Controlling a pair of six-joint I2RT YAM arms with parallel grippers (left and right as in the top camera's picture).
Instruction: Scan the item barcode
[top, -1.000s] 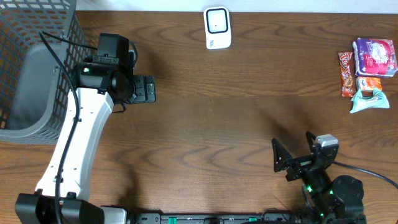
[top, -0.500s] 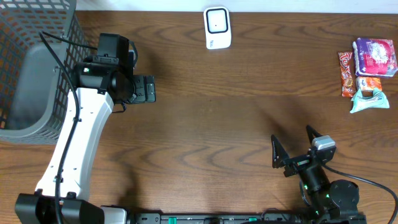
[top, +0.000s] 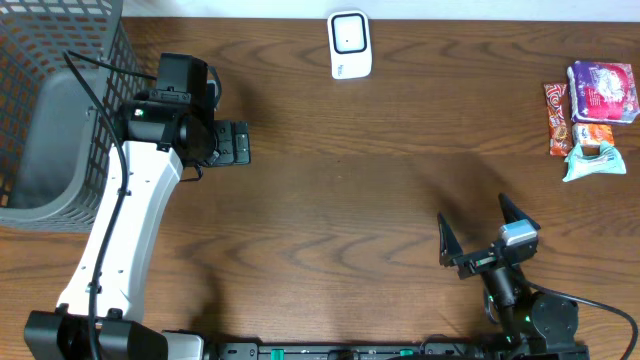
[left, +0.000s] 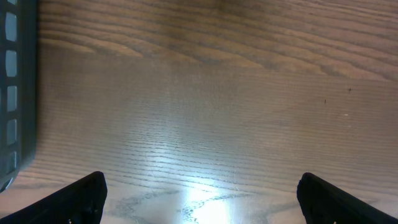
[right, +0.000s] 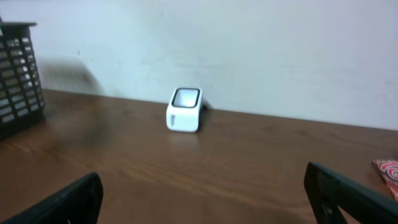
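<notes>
Both of my pincers are spread wide and hold nothing: the right pincer (top: 471, 208) hangs low over the near edge of the tabletop (top: 340, 200), and the left pincer (top: 240, 143) hovers just beside the basket (top: 45, 140) at the far left. The things to scan, a small heap of snack packets (top: 590, 120), lie at the far right edge, touching one another and well apart from either pincer. The white scanner (top: 350, 45) stands at the middle of the far edge, its window facing up and toward me. I judge the packets to be light, soft and crinkly, with glossy film that could slip or buckle under a hard pinch. I would take one across its narrow width or by a sealed end, and the red bar (top: 556, 118) on the heap's left side looks the easiest to get at. From above the print is too small for me to tell which face carries the barcode, so I may need to turn the packet at the scanner. The tabletop is smooth dark wood with some glare, bare between the packets and the scanner, so the way across looks open. A plain white wall (right: 261, 50) closes off the far side.
</notes>
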